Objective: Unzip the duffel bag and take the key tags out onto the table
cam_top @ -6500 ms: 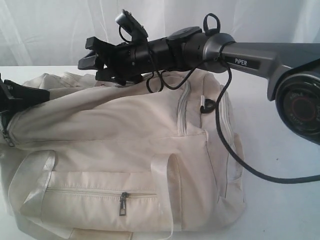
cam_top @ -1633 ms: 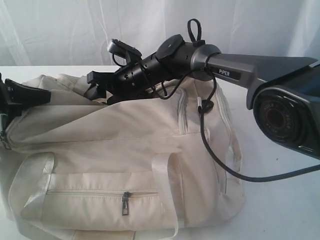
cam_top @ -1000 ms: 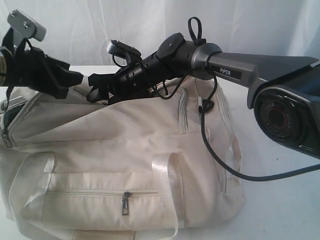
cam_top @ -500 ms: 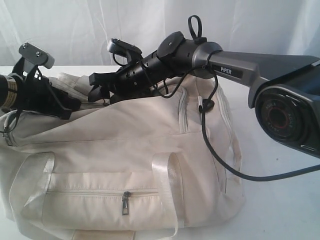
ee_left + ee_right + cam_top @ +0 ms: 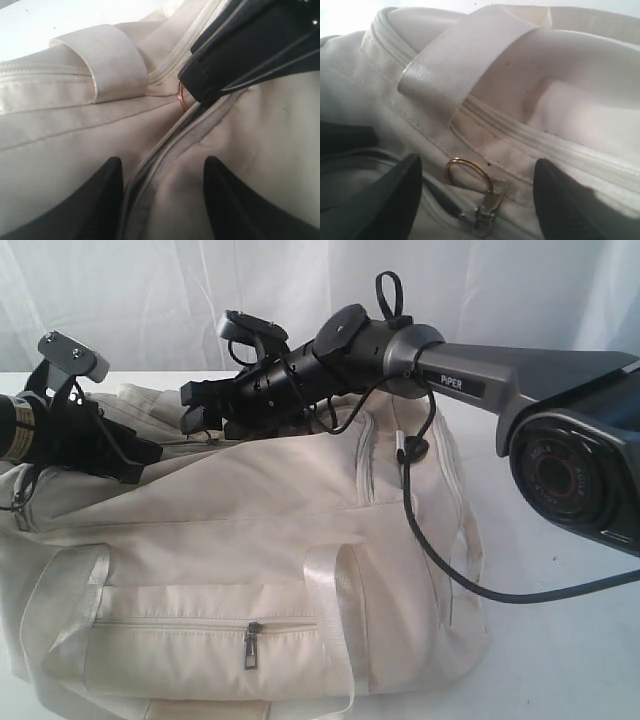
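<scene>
On the white bench [image 5: 560,650], filling the lower left and centre of the exterior view: one cream duffel bag [image 5: 250,510]. Front zip pocket [image 5: 190,635] facing the camera, one small metal pull [image 5: 251,650] hanging at its middle. One webbing handle [image 5: 335,590] on that face, its two pale strap legs running down the front.

Above the bag, two black arms, one gripper each. From the right edge, the right gripper [image 5: 190,408], stretched across the middle to the bag's top at upper centre-left. From the left edge, the left gripper [image 5: 145,455], low at the top fabric, just below and left of the other.

By the left wrist camera: left gripper [image 5: 162,200] with jaws spread wide, holding nothing, straddling the top zip [image 5: 165,150], open along that stretch.

By the right wrist camera: right gripper [image 5: 475,200] with jaws likewise released and well apart, clamped on nothing. Between them, one gold ring pull [image 5: 468,172] on its slider, standing up from the zip, clear of both fingers in that view. Same ring [image 5: 181,95] in the left wrist view, peeking out at the right gripper's tip, ahead of the left jaws.
</scene>
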Robot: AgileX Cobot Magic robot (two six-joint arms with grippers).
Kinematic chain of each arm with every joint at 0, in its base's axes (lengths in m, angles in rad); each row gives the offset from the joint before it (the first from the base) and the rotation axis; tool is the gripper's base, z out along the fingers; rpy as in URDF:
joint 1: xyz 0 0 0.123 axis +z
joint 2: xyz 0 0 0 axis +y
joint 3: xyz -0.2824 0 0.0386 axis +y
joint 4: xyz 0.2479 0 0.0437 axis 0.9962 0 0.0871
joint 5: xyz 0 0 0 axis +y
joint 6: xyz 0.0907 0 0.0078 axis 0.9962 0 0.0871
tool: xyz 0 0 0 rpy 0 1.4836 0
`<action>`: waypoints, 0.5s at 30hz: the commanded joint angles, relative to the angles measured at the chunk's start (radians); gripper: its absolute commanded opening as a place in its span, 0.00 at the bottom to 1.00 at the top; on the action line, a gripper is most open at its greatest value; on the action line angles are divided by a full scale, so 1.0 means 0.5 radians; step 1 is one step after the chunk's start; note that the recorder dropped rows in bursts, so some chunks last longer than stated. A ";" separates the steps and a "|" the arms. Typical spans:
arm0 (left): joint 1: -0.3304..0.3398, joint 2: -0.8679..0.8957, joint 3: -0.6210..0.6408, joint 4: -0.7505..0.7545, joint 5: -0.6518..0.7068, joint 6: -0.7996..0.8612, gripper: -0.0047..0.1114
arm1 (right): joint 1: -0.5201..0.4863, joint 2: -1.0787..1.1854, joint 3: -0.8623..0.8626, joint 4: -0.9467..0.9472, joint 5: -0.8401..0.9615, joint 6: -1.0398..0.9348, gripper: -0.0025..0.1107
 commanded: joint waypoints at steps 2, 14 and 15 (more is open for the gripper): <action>-0.004 0.005 0.016 0.026 0.007 -0.019 0.50 | 0.040 0.012 0.015 -0.051 -0.068 -0.158 0.56; -0.004 0.005 0.016 0.026 -0.034 -0.019 0.50 | 0.080 0.073 0.015 0.007 -0.036 -0.444 0.47; -0.004 0.005 0.016 0.026 -0.034 -0.019 0.50 | 0.080 0.073 0.015 0.035 -0.036 -0.471 0.46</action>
